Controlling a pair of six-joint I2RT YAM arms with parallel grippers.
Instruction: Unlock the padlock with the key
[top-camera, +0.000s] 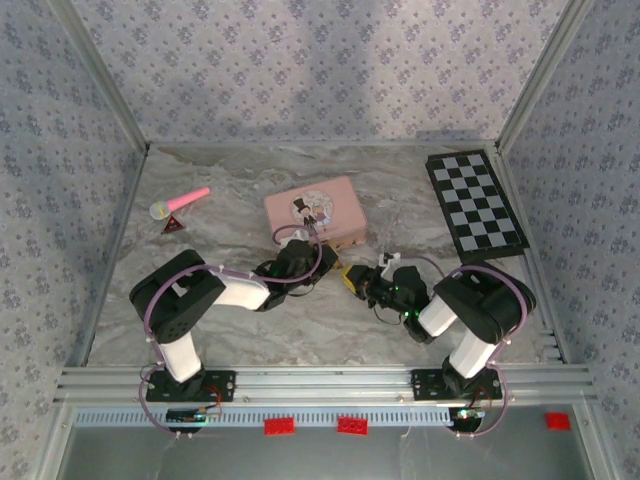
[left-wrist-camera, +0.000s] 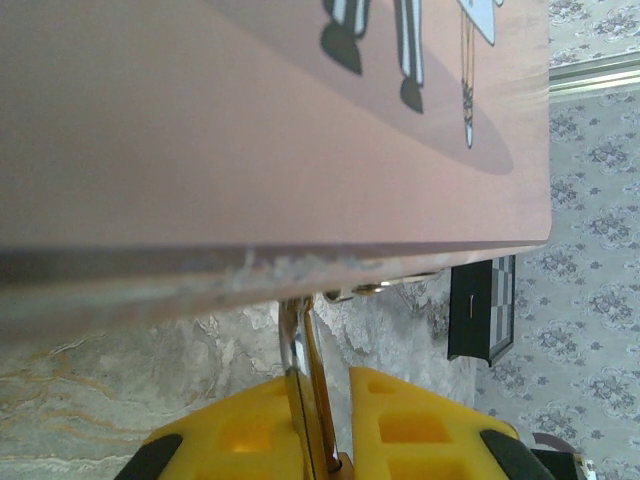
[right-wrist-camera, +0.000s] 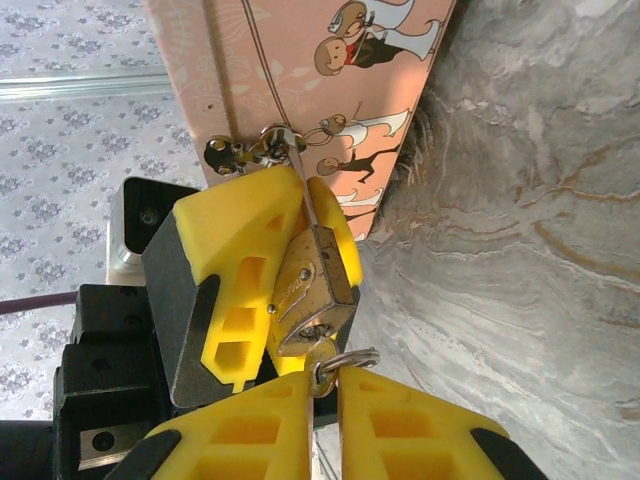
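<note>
The small brass padlock (right-wrist-camera: 315, 285) hangs by its thin grey shackle (left-wrist-camera: 295, 335) from the hasp on the front of the pink tin box (top-camera: 315, 210). My left gripper (left-wrist-camera: 325, 405) is shut on the padlock (left-wrist-camera: 312, 420) body, seen edge-on between the yellow fingers (right-wrist-camera: 240, 240). A brass key (right-wrist-camera: 326, 368) with a steel ring (right-wrist-camera: 352, 357) sits in the keyhole at the padlock's bottom. My right gripper (right-wrist-camera: 335, 390) is closing on the key's head. In the top view the left gripper (top-camera: 335, 268) and right gripper (top-camera: 367, 287) meet at the padlock (top-camera: 350, 277), just in front of the box.
A black-and-white checkerboard (top-camera: 475, 200) lies at the back right. A pink toy microphone (top-camera: 180, 203) and a small red triangle (top-camera: 174, 226) lie at the back left. The pink box (left-wrist-camera: 270, 130) looms close above the left fingers. Marbled table (right-wrist-camera: 520, 250) lies open to the right.
</note>
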